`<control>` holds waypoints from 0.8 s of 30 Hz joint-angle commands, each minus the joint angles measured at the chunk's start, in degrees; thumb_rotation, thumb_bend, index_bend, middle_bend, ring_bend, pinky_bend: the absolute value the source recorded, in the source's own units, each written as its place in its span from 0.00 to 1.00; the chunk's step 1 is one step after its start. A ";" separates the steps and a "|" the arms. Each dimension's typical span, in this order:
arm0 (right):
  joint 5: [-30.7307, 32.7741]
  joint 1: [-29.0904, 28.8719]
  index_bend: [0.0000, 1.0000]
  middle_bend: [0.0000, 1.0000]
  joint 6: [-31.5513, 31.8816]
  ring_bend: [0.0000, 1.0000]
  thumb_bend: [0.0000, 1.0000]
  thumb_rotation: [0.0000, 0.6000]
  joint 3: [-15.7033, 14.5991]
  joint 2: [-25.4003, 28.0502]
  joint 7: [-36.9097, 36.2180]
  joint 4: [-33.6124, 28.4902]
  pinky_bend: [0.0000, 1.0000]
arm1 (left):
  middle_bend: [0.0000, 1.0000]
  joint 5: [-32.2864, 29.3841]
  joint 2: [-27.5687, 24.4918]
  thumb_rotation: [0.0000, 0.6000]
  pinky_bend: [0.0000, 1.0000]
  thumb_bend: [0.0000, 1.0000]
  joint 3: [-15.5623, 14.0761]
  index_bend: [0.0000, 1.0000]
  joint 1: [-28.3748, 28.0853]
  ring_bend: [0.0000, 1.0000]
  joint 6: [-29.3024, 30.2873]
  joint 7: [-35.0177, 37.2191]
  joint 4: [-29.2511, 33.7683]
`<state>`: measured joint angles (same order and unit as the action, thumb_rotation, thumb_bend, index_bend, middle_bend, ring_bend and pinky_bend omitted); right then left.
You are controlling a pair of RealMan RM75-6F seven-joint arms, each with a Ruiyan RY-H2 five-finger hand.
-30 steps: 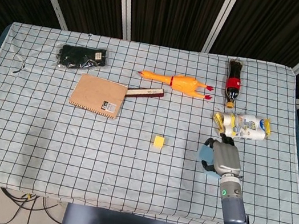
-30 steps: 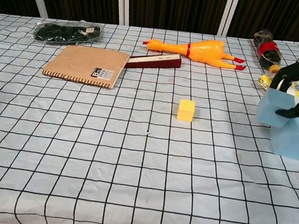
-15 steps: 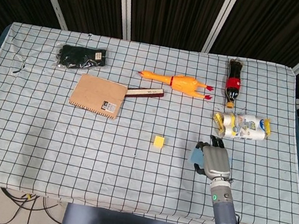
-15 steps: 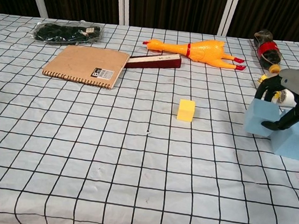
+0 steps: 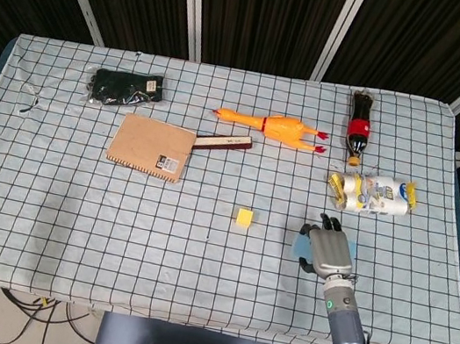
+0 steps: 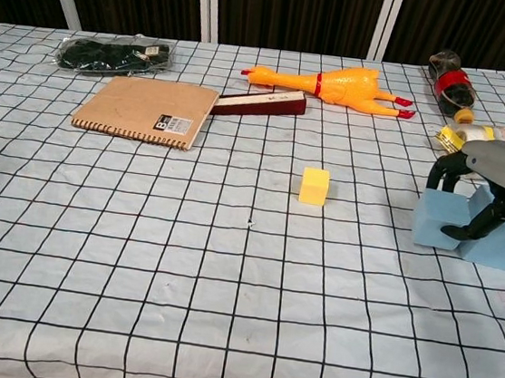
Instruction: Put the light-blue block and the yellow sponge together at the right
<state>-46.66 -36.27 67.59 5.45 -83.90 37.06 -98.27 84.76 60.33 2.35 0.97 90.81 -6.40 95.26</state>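
The light-blue block (image 5: 300,247) (image 6: 434,226) sits low at the right of the checked table, seemingly resting on the cloth. My right hand (image 5: 329,254) (image 6: 496,171) grips it from above, fingers curled over its far side and thumb on its near face. The hand hides most of the block in the head view. The small yellow sponge (image 5: 245,217) (image 6: 314,185) lies alone near the table's middle, well to the left of the block. My left hand shows only at the far left edge of the head view.
Behind the block lies a white and yellow packet (image 5: 375,194), and further back a cola bottle (image 5: 360,124). A rubber chicken (image 5: 278,129), a dark red box (image 5: 224,143), a brown notebook (image 5: 151,147) and a black bag (image 5: 125,87) spread across the back left.
My right hand has carried the block a little to the left and lowered it from the air to the tablecloth. The sponge has not moved.
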 commanded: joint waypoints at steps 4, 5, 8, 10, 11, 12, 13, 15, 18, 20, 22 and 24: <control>-0.78 -0.04 0.47 0.38 -1.26 0.08 0.31 1.00 0.13 -0.10 -0.97 1.46 0.09 | 0.05 -0.10 0.05 1.00 0.00 0.03 0.07 0.17 -0.01 0.00 -0.02 -0.09 -0.01; -0.86 -0.07 0.47 0.38 -1.43 0.08 0.31 1.00 0.17 -0.07 -1.09 1.61 0.09 | 0.05 -0.11 0.06 1.00 0.00 0.03 0.07 0.17 0.00 0.00 -0.02 -0.11 -0.01; -1.07 -0.23 0.47 0.38 -2.51 0.08 0.31 1.00 0.34 0.18 -1.76 2.11 0.09 | 0.05 -0.10 0.07 1.00 0.00 0.03 0.08 0.17 0.02 0.00 0.02 -0.16 0.03; -0.95 -0.38 0.47 0.38 -3.39 0.08 0.31 1.00 0.25 0.59 -1.85 2.17 0.09 | 0.05 -0.13 0.05 1.00 0.00 0.03 0.08 0.17 0.04 0.00 0.04 -0.18 0.07; -0.91 -0.47 0.47 0.38 -3.87 0.08 0.31 1.00 0.21 0.91 -1.92 2.12 0.09 | 0.05 -0.15 0.05 1.00 0.00 0.03 0.09 0.17 0.05 0.00 0.04 -0.20 0.09; -0.91 -0.53 0.47 0.38 -4.15 0.08 0.31 1.00 0.21 1.12 -1.98 2.09 0.09 | 0.05 -0.17 0.06 1.00 0.00 0.03 0.10 0.17 0.05 0.00 0.04 -0.23 0.09; -0.93 -0.60 0.47 0.38 -4.49 0.08 0.31 1.00 0.22 1.42 -2.07 2.03 0.09 | 0.05 -0.21 0.09 1.00 0.00 0.03 0.13 0.17 0.05 0.00 0.05 -0.30 0.07; -1.04 -0.73 0.47 0.38 -4.95 0.08 0.31 1.00 0.35 1.89 -2.37 1.89 0.09 | 0.05 -0.25 0.16 1.00 0.00 0.03 0.16 0.17 0.04 0.00 0.06 -0.44 0.03; -1.02 -0.90 0.47 0.38 -5.75 0.08 0.31 1.00 0.52 2.47 -2.89 1.82 0.09 | 0.05 -0.30 0.18 1.00 0.00 0.03 0.19 0.17 0.06 0.00 0.08 -0.49 0.04; -0.83 -1.02 0.47 0.37 -6.35 0.08 0.31 1.00 0.60 2.80 -3.25 1.86 0.09 | 0.05 -0.30 0.20 1.00 0.00 0.03 0.21 0.17 0.08 0.00 0.14 -0.60 0.04; -0.83 -1.09 0.47 0.37 -6.76 0.08 0.31 1.00 0.63 3.03 -3.58 1.98 0.09 | 0.05 -0.33 0.22 1.00 0.00 0.03 0.22 0.17 0.11 0.00 0.17 -0.64 0.04; -0.73 -1.10 0.47 0.37 -7.18 0.08 0.31 1.00 0.69 3.24 -4.08 2.13 0.09 | 0.05 -0.36 0.25 1.00 0.00 0.03 0.25 0.17 0.10 0.00 0.18 -0.73 0.05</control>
<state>-47.43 -37.35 60.55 6.10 -80.76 33.14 -96.22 84.40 60.58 2.59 1.07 90.98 -7.12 95.32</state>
